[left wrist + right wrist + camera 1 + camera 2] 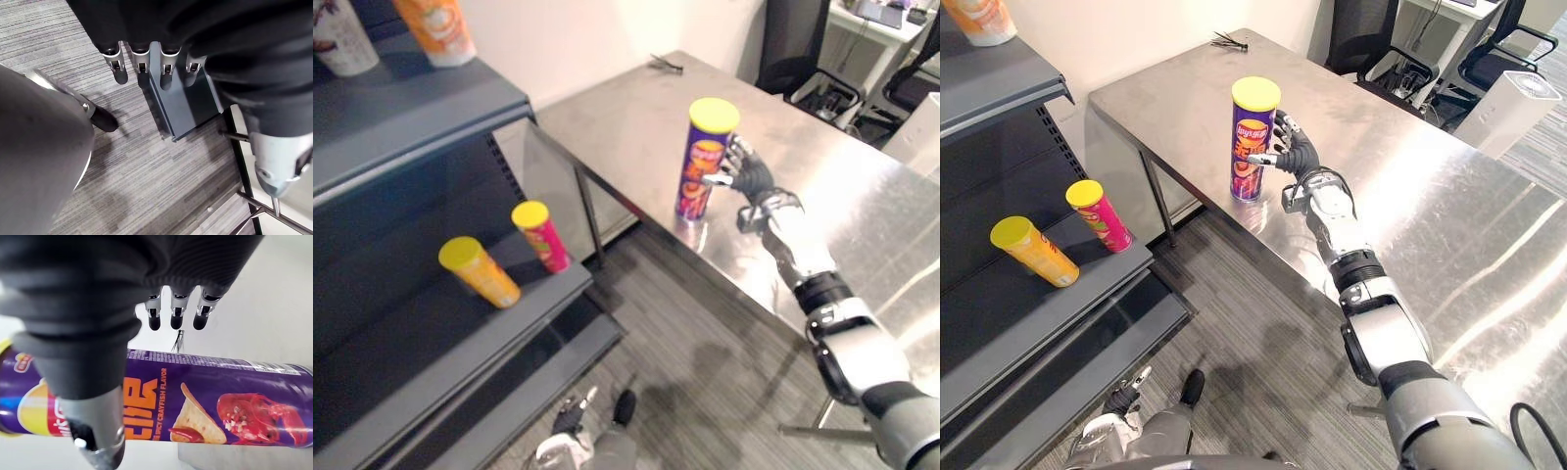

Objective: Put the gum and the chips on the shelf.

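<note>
Progress looks early: the purple chips can [705,162] stands upright on the steel tabletop [626,127], close to the edge that faces the shelf [401,333] and well apart from it across a strip of grey floor [705,362]. The right hand [751,176] is level with the can's middle, its fingers [176,316] reaching straight past one side and its thumb [95,426] on the other, so the can sits in the gap between them. The hand is spread wide and, by my reading, not clamped, though the thumb tip looks to be touching or almost touching the label. The left hand [571,416] hangs low over the floor near the foot of the shelf, with straight fingers [141,61] that carry nothing. On the lower shelf board an orange can [481,272] and a pink can [541,235], both yellow-lidded, stand near each other; the board above bears an orange container [435,29] and a white cup [342,34]. Which thing is the gum I cannot tell; a small dark item [666,65] lies at the tabletop's far end, too small to name. As I judge it, neither task item is placed: the grasp on the chips has to close, then comes the lift, the carry to the shelf and the set-down, and after that the gum
</note>
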Controlling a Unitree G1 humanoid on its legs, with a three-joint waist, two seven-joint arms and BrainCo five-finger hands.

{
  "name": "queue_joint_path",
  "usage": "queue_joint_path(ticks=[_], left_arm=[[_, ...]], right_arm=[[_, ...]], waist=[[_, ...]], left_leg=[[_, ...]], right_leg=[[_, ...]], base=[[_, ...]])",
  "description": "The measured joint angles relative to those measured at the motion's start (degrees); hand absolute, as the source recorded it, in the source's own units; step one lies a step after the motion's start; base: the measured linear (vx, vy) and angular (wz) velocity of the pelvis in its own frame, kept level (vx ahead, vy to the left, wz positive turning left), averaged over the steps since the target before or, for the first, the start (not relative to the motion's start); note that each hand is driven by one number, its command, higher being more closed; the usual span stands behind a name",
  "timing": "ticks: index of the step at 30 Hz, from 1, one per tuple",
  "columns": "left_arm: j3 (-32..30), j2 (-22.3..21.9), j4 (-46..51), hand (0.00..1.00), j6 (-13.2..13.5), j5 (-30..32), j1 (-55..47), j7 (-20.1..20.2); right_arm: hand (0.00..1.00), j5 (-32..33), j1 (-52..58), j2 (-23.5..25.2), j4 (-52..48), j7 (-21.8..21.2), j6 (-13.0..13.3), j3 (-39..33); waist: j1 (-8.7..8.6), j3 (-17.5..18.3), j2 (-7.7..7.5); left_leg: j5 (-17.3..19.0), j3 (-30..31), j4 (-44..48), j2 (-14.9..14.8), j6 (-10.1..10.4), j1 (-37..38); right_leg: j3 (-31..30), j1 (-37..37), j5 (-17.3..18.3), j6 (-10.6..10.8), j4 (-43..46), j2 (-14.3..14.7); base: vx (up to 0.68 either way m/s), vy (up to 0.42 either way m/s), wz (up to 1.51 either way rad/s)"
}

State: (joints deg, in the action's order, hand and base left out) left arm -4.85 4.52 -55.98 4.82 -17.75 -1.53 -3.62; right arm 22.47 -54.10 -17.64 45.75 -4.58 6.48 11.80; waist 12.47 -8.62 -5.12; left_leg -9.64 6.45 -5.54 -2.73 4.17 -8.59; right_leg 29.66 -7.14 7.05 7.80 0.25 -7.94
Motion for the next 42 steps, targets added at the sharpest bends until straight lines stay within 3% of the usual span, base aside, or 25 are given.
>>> queue_joint_path(ticks=[26, 27, 42], left_arm=[[0.01, 0.04, 0.07, 0.0, 0.02, -0.01, 0.04, 0.01], [0.01, 0.04, 0.07, 0.0, 0.02, -0.01, 0.05, 0.01], [-0.01, -0.02, 0.11, 0.0, 0.03, -0.01, 0.2, -0.12]], right_arm=[[0.0, -2.34, -4.38, 0.21, 2.38, -0.99, -0.2, 2.27], [1.0, -2.34, -4.38, 0.46, 2.38, -0.98, -0.2, 2.27], [1.0, -2.4, -4.38, 0.81, 2.51, -0.68, -0.37, 2.69]], waist=[[0.59, 0.21, -0.25], [0.64, 0.21, -0.25], [1.5, 0.21, -0.25]], left_leg=[[-0.07, 2.04, -0.14, 0.34, 0.04, -1.04], [-0.07, 2.08, -0.14, 0.38, 0.03, -1.08], [-0.1, 2.14, 0.0, 0.43, 0.03, -1.09]], right_leg=[[1.84, 0.02, 0.07, -0.05, -0.08, 0.24], [1.91, 0.02, 0.07, -0.05, -0.09, 0.21], [1.98, 0.02, 0.11, -0.1, -0.06, 0.19]], base=[[0.0, 0.0, 0.03], [0.0, 0.0, 0.0], [0.0, 0.0, 0.0]])
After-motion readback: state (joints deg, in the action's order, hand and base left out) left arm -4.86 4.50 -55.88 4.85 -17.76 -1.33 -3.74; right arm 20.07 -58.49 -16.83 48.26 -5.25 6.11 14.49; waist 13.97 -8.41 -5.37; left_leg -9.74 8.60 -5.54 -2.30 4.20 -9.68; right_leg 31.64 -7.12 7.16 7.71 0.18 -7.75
